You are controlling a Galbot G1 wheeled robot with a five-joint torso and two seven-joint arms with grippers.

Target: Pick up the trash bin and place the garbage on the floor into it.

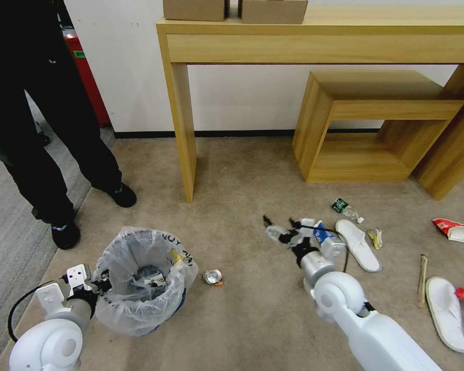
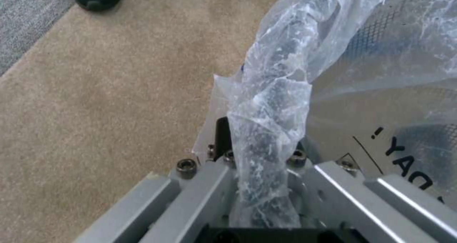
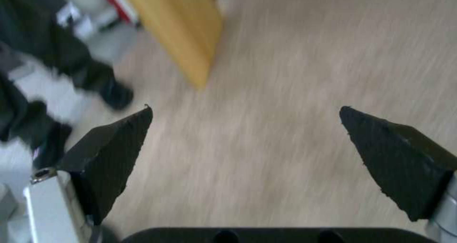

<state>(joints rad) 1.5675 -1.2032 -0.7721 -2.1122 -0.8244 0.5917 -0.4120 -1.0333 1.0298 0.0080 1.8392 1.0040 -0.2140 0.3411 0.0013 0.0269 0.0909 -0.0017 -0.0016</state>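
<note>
The trash bin (image 1: 139,304), blue with a clear lettered bag, stands on the beige floor (image 1: 242,170) at lower left. My left gripper (image 1: 102,284) is shut on the bin's bagged rim (image 2: 266,103). My right gripper (image 1: 280,223) hovers open over bare carpet at mid-floor, nothing between its fingers (image 3: 112,153). Garbage lies around: a small can (image 1: 213,277) just right of the bin, blue-white paper (image 1: 322,234) by the right wrist, a bottle (image 1: 345,208), two white slippers (image 1: 358,246) (image 1: 447,305), a red wrapper (image 1: 452,229) and a wooden stick (image 1: 423,281).
A person's dark legs and shoes (image 1: 62,154) stand just beyond the bin at left, on the edge of a grey carpet strip (image 1: 5,226). A wooden table leg (image 1: 183,129) and a low wooden shelf (image 1: 366,129) stand ahead against the wall.
</note>
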